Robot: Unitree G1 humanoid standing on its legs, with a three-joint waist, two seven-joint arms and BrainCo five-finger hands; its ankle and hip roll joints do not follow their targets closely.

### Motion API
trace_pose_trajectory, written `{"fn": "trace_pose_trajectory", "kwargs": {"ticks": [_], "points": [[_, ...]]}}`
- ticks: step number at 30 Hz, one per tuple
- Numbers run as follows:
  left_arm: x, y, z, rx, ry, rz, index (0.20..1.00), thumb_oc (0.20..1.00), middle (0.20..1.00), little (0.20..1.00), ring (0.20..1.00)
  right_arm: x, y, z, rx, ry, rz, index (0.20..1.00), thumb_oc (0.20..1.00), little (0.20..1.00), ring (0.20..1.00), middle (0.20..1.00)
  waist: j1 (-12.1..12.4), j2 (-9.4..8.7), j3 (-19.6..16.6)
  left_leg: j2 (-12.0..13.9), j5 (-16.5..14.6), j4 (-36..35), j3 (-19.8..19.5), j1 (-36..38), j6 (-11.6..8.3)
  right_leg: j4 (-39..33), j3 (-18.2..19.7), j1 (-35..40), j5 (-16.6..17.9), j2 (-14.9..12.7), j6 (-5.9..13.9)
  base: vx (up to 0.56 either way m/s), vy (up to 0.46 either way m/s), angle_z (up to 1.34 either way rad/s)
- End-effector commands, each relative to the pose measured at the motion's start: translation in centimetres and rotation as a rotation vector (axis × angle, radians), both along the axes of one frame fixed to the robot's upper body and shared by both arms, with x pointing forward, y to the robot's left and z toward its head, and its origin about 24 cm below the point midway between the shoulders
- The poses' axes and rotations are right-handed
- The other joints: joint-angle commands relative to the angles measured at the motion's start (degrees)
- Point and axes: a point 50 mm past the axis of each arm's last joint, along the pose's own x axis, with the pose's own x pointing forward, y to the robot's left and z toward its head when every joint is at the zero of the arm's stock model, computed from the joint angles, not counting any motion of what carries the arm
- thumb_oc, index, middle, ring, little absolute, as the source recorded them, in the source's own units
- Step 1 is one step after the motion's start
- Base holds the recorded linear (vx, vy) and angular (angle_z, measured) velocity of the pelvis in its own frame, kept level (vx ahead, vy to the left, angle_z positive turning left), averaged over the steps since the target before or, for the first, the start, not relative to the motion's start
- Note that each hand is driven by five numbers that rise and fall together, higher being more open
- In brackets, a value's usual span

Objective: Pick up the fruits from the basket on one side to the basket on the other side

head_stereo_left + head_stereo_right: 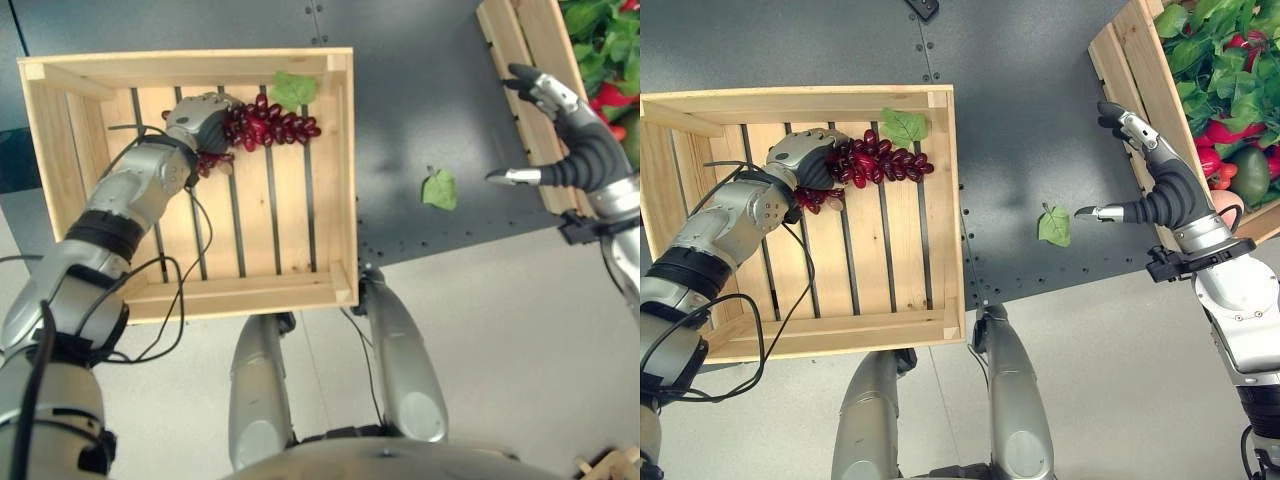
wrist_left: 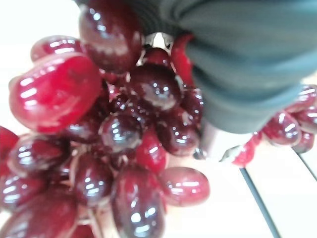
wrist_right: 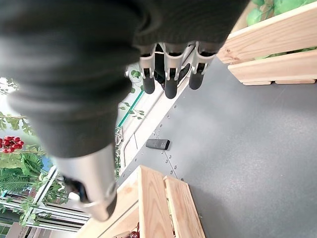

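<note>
the grape bunch (image 1: 875, 162) lies left-to-right across the far slats of the left crate (image 1: 700, 100), left hand (image 1: 805, 155) curled round its left end. right hand (image 1: 1140, 170) hangs open beside the right crate (image 1: 1130, 60).

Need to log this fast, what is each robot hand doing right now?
Left robot hand: on the red grapes in the wooden crate; grip cannot be told.
Right robot hand: open, holding nothing.
</note>
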Motion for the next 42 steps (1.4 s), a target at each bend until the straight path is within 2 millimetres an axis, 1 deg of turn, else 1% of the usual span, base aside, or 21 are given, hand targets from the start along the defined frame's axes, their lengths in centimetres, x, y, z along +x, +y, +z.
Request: {"fn": "trace_pose_trajectory", "kwargs": {"ticks": [1, 2, 4, 5, 7, 8, 11, 13, 16, 17, 19, 20, 22, 25, 26, 30, 32, 35, 36, 37, 42], "points": [[-4.3, 4.3, -8.1, -0.178, 0.343, 0.110, 0.200, 0.200, 0.200, 0.200, 0.200, -1.3, -0.1, 2.9, 0.078, -0.157, 0.036, 1.000, 1.000, 1.000, 1.000, 1.000, 1.1, -0.48, 3.0, -3.1, -1.0, -2.9, 0.5, 5.0, -0.62, 3.8, -2.1, 3.1, -1.9, -1.8, 10.10, 0.00, 0.000, 0.00], [-4.3, 4.4, -8.1, -0.178, 0.343, 0.112, 0.200, 0.200, 0.200, 0.200, 0.200, -1.3, 0.0, 2.9, 0.078, -0.157, 0.038, 1.000, 1.000, 1.000, 1.000, 1.000, 1.0, -0.50, 3.0, -3.1, -1.0, -2.9, 0.5, 5.0, -0.63, 3.8, -2.1, 3.1, -1.9, -1.8, 10.11, 0.00, 0.000, 0.00], [-5.9, 3.5, -6.3, -0.375, 0.310, -0.016, 0.200, 0.200, 0.200, 0.200, 0.200, -1.4, -0.3, 2.1, 0.095, -0.123, 0.037, 1.000, 1.000, 1.000, 1.000, 1.000, 2.1, 0.38, 3.0, -3.6, -0.9, -3.2, 0.1, 6.3, -0.65, 3.9, -2.3, 4.3, -2.0, -2.0, 9.98, 0.00, 0.002, 0.02], [-6.1, 3.6, -6.4, -0.378, 0.312, -0.012, 0.200, 0.200, 0.200, 0.200, 0.200, -1.4, -0.2, 2.1, 0.094, -0.121, 0.041, 1.000, 1.000, 1.000, 1.000, 1.000, 1.9, 0.32, 3.0, -3.6, -0.9, -3.2, 0.1, 6.4, -0.66, 3.8, -2.3, 4.5, -2.0, -2.0, 9.99, 0.00, 0.000, 0.00], [-7.5, 3.3, -5.2, -0.418, 0.322, -0.091, 0.200, 0.200, 0.200, 0.200, 0.200, -1.6, -0.5, 1.7, 0.098, -0.097, 0.038, 1.000, 1.000, 1.000, 1.000, 1.000, 2.4, 0.89, 3.0, -3.9, -1.0, -3.4, 0.0, 7.5, -0.68, 4.1, -2.6, 5.4, -2.1, -2.2, 9.99, 0.00, 0.000, 0.00], [-8.6, 3.0, -3.9, -0.457, 0.315, -0.163, 0.200, 0.200, 0.200, 0.200, 0.200, -1.7, -0.6, 1.2, 0.088, -0.066, 0.043, 1.000, 1.000, 1.000, 1.000, 1.000, 2.7, 1.15, 3.0, -4.1, -0.9, -3.6, -0.1, 8.5, -0.78, 4.1, -2.8, 6.4, -2.0, -2.4, 10.07, -0.01, -0.002, 0.07], [-10.1, 2.5, -2.2, -0.564, 0.320, -0.267, 0.200, 0.200, 0.200, 0.200, 0.200, -1.9, -0.7, 0.8, 0.076, -0.036, 0.054, 1.000, 1.000, 1.000, 1.000, 1.000, 3.0, 1.40, 3.0, -4.5, -0.6, -4.4, -0.3, 10.5, -0.93, 3.7, -3.1, 8.3, -1.8, -2.7, 10.26, -0.01, -0.007, 0.14], [-10.5, 2.3, -1.8, -0.607, 0.325, -0.300, 0.200, 0.200, 0.200, 0.200, 0.200, -1.9, -0.6, 0.6, 0.075, -0.023, 0.060, 1.000, 1.000, 1.000, 1.000, 1.000, 2.9, 1.54, 3.0, -4.6, -0.5, -4.7, -0.3, 11.2, -0.97, 3.6, -3.2, 8.9, -1.7, -2.8, 10.33, 0.00, -0.001, 0.22], [-12.2, 1.1, -0.3, -0.740, 0.373, -0.439, 0.200, 0.200, 0.200, 0.200, 0.200, -2.2, -0.9, 0.3, 0.051, 0.008, 0.063, 1.000, 1.000, 1.000, 1.000, 1.000, 3.6, 2.14, 3.0, -5.0, -0.3, -5.5, -0.5, 14.1, -0.95, 3.4, -3.8, 11.6, -1.7, -2.8, 10.33, 0.00, -0.007, 0.25], [-12.2, 1.1, -0.3, -0.741, 0.374, -0.438, 0.200, 0.200, 0.200, 0.200, 0.200, -2.2, -0.9, 0.3, 0.051, 0.009, 0.064, 1.000, 1.000, 1.000, 1.000, 1.000, 3.5, 2.11, 3.0, -5.0, -0.3, -5.5, -0.5, 14.2, -0.95, 3.4, -3.8, 11.7, -1.7, -2.8, 10.34, 0.01, -0.004, 0.09], [-13.0, 0.5, 0.4, -0.911, 0.377, -0.532, 0.200, 0.200, 0.200, 0.200, 0.200, -2.3, -0.9, 0.0, 0.033, 0.025, 0.066, 1.000, 1.000, 1.000, 1.000, 1.000, 3.8, 2.25, 3.0, -5.3, -0.3, -6.0, -0.8, 16.5, -1.01, 3.3, -4.1, 13.8, -1.8, -3.0, 10.47, 0.00, 0.000, 0.00], [-13.0, 0.6, 0.4, -0.912, 0.377, -0.530, 0.200, 0.200, 0.200, 0.200, 0.200, -2.3, -0.9, 0.0, 0.033, 0.026, 0.068, 1.000, 1.000, 1.000, 1.000, 1.000, 3.7, 2.22, 3.0, -5.3, -0.3, -6.1, -0.8, 16.7, -1.02, 3.3, -4.2, 13.9, -1.8, -2.9, 10.48, 0.00, 0.000, 0.00], [-13.3, 0.1, 0.5, -1.076, 0.380, -0.594, 0.200, 0.200, 0.200, 0.200, 0.200, -2.1, -1.0, -0.6, 0.030, 0.060, 0.061, 1.000, 1.000, 1.000, 1.000, 1.000, 3.9, 2.15, 3.0, -5.5, -0.3, -6.4, -0.9, 18.9, -1.01, 3.3, -4.4, 16.0, -1.9, -3.2, 10.56, 0.00, 0.000, 0.00], [-13.4, -0.1, 0.3, -1.151, 0.382, -0.609, 0.200, 0.200, 0.200, 0.200, 0.200, -2.0, -0.9, -1.0, 0.018, 0.093, 0.072, 1.000, 1.000, 1.000, 1.000, 1.000, 3.9, 2.06, 3.0, -5.7, -0.4, -6.8, -1.2, 20.8, -0.93, 3.4, -4.4, 17.7, -2.0, -3.2, 10.62, 0.02, -0.007, 0.03], [-13.5, -0.5, 0.0, -1.189, 0.405, -0.626, 0.200, 0.200, 0.200, 0.200, 0.200, -1.9, -1.0, -1.6, 0.006, 0.141, 0.074, 1.000, 1.000, 1.000, 1.000, 1.000, 4.0, 1.88, 2.4, -5.8, -0.5, -7.0, -1.3, 21.9, -0.89, 3.6, -4.7, 18.9, -2.2, -3.5, 10.69, 0.03, -0.008, 0.04], [-13.5, -1.5, 0.1, -1.227, 0.435, -0.681, 0.200, 0.200, 0.200, 0.200, 0.200, -1.6, -1.0, -2.1, -0.029, 0.188, 0.076, 1.000, 1.000, 1.000, 1.000, 1.000, 4.1, 1.86, 1.1, -6.2, -0.4, -8.0, -1.5, 23.8, -1.01, 3.2, -5.4, 20.7, -2.4, -3.7, 10.76, 0.03, -0.008, 0.03], [-13.3, -2.3, -0.1, -1.275, 0.456, -0.723, 0.200, 0.200, 0.200, 0.200, 0.200, -1.2, -1.0, -3.1, -0.025, 0.243, 0.083, 1.000, 1.000, 1.000, 1.000, 1.000, 4.2, 1.91, -0.6, -6.4, -0.4, -8.9, -1.6, 25.6, -1.11, 2.3, -5.8, 22.5, -2.4, -3.6, 10.75, 0.06, -0.001, 0.06], [-13.4, -3.1, 0.1, -1.277, 0.474, -0.762, 0.200, 0.200, 0.200, 0.200, 0.200, -0.8, -0.9, -4.0, -0.039, 0.295, 0.086, 1.000, 1.000, 1.000, 1.000, 1.000, 4.4, 2.00, -2.8, -6.6, -0.3, -10.0, -1.8, 27.4, -1.17, 1.7, -5.9, 24.2, -2.6, -3.4, 10.70, 0.06, -0.008, 0.04], [-13.4, -3.1, 0.1, -1.277, 0.474, -0.762, 0.200, 0.200, 0.200, 0.200, 0.200, -0.8, -0.9, -4.0, -0.039, 0.295, 0.086, 1.000, 1.000, 1.000, 1.000, 1.000, 4.4, 2.00, -2.7, -6.7, -0.3, -10.0, -1.8, 27.4, -1.17, 1.7, -5.9, 24.2, -2.6, -3.4, 10.71, 0.06, -0.002, 0.03], [-13.4, -3.5, 0.0, -1.277, 0.493, -0.784, 0.200, 0.200, 0.200, 0.200, 0.200, -0.7, -0.9, -4.7, -0.049, 0.341, 0.093, 1.000, 1.000, 1.000, 1.000, 1.000, 4.3, 2.03, -4.2, -6.8, -0.4, -10.4, -1.9, 28.4, -1.17, 1.9, -5.8, 24.8, -2.6, -3.5, 10.76, 0.06, 0.007, 0.02], [-13.2, -4.5, 0.0, -1.272, 0.529, -0.834, 0.200, 0.200, 0.200, 0.200, 0.200, -0.2, -0.1, -5.0, -0.092, 0.377, 0.137, 1.000, 1.000, 1.000, 1.000, 1.000, 4.2, 2.54, -7.0, -7.0, -0.5, -11.3, -2.0, 30.7, -1.12, 1.7, -6.0, 26.9, -3.0, -3.4, 10.85, 0.06, 0.007, 0.02]]}}
